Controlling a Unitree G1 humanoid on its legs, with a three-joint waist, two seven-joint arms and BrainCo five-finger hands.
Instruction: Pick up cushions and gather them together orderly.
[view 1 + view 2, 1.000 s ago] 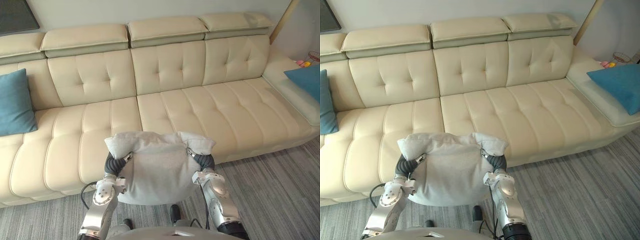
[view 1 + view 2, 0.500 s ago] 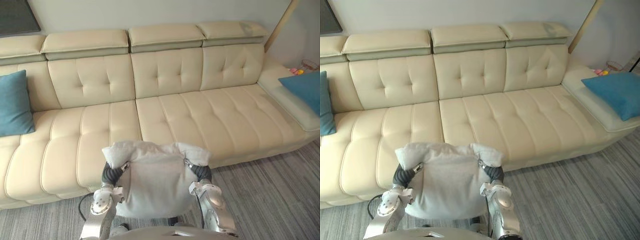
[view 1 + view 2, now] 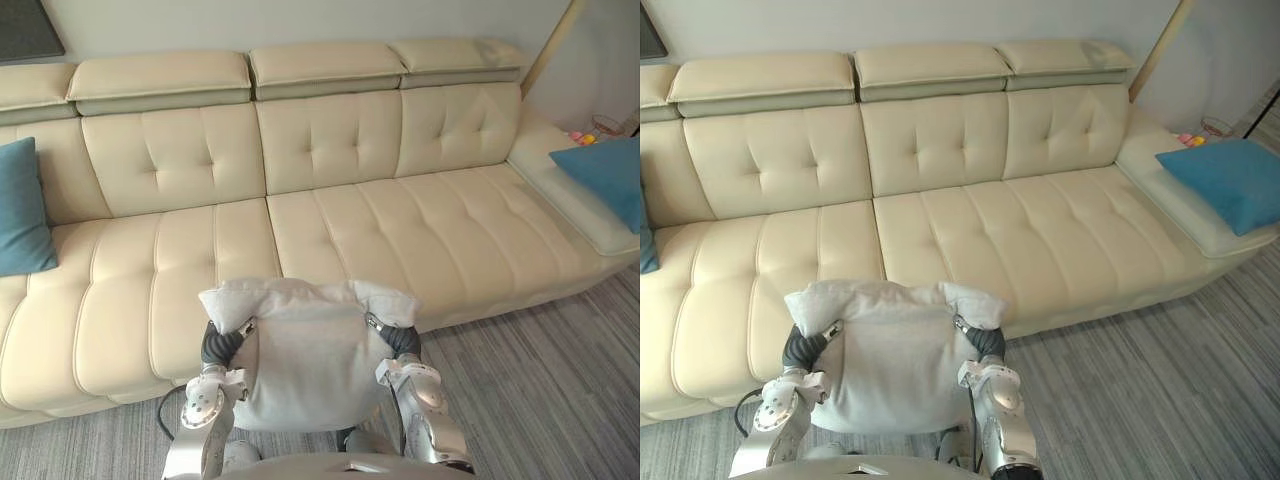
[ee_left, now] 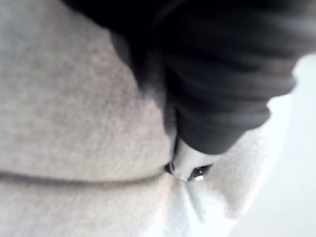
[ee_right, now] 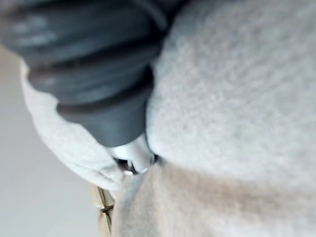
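Note:
A light grey cushion (image 3: 305, 350) hangs upright in front of me, clamped between my two hands over the floor, just short of the sofa's front edge. My left hand (image 3: 222, 343) presses its left side and my right hand (image 3: 398, 340) its right side. In the left wrist view the dark cover of the left hand (image 4: 222, 74) sinks into the grey cushion (image 4: 74, 123). The right hand (image 5: 98, 64) does the same to the cushion (image 5: 237, 98) in its own wrist view. A blue cushion (image 3: 20, 210) leans on the sofa's far left. Another blue cushion (image 3: 1230, 180) lies on the right end.
The long cream sofa (image 3: 350, 220) spans the view, its middle seats bare. Grey striped carpet (image 3: 560, 380) covers the floor to the right. A wooden pole (image 3: 545, 45) leans by the wall at the back right, with small coloured objects (image 3: 590, 132) beside it.
The whole picture has shifted a little, so the camera has moved. The grey cushion stays clamped between both hands as before.

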